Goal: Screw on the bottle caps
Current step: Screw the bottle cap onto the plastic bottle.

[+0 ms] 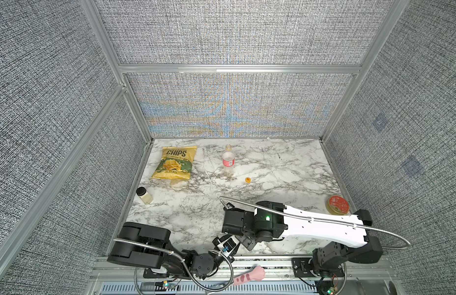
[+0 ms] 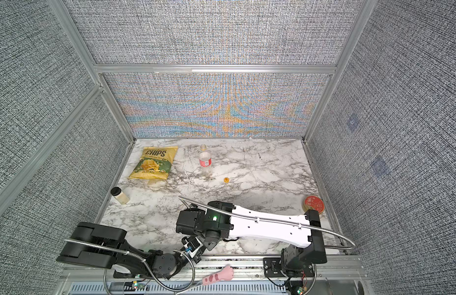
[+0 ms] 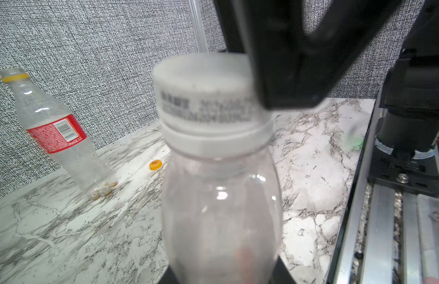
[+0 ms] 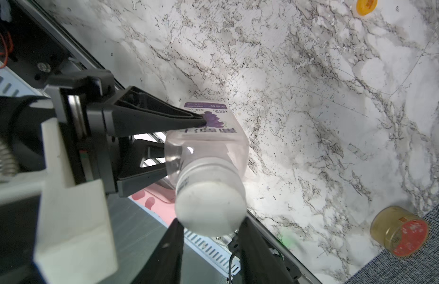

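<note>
Top views both show the red-label bottle (image 1: 228, 161) standing uncapped toward the back of the bench (image 1: 285, 163), with the orange cap (image 1: 247, 180) lying near its base; the arms hide both sets of jaws. Left wrist view: the white cap (image 3: 203, 98) sits on the pink-tinted bottle (image 3: 221, 209), one right jaw against its side. Right wrist view: the left jaws clamp that bottle's body, and the right jaws are opening on both sides of the white cap.
</note>
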### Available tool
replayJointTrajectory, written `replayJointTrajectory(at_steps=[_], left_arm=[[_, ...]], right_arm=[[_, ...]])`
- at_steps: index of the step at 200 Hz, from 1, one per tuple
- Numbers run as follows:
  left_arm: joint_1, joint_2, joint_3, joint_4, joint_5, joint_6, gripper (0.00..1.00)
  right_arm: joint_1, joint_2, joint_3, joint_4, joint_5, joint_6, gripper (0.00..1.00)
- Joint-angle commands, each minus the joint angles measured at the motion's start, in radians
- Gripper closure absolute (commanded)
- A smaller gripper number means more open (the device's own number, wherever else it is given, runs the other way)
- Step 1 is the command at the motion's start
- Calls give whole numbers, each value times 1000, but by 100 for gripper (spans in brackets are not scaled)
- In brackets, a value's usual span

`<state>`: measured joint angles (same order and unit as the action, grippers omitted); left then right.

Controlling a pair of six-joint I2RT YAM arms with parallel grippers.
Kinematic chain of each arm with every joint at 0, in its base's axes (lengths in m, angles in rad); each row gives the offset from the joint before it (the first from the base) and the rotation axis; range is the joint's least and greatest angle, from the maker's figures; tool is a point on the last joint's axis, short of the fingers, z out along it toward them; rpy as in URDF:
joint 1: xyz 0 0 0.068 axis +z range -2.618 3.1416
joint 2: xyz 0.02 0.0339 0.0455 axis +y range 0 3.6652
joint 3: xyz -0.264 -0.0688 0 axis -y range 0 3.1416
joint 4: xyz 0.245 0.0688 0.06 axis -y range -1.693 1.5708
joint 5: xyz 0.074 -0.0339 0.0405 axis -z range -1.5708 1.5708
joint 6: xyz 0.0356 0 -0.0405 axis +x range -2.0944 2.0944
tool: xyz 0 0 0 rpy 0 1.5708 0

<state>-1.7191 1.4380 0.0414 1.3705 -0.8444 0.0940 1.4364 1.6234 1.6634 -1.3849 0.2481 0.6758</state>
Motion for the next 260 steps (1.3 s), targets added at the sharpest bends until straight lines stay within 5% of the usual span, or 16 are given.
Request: replayJointTrajectory(at_steps=[1, 56, 116, 169, 244, 260], left_arm=[[-2, -2, 6, 102, 70, 18, 68], [-3, 0, 9, 96, 75, 16, 68], [-3, -7, 8, 90, 67, 13, 69], [-4, 4, 6, 116, 61, 27, 68], [-5, 6, 5, 130, 51, 38, 68], [-5, 7, 6, 131, 51, 39, 68]], right_arm=[[-7, -7, 9, 84, 28, 9, 57], [-10, -21, 8, 0, 77, -59, 50], [-19, 7, 20, 7, 82, -73, 64], [-38, 0, -9, 55, 82, 87, 75], [-53, 6, 26, 102, 86, 249, 74], [-54, 18, 51, 89, 76, 242, 67]])
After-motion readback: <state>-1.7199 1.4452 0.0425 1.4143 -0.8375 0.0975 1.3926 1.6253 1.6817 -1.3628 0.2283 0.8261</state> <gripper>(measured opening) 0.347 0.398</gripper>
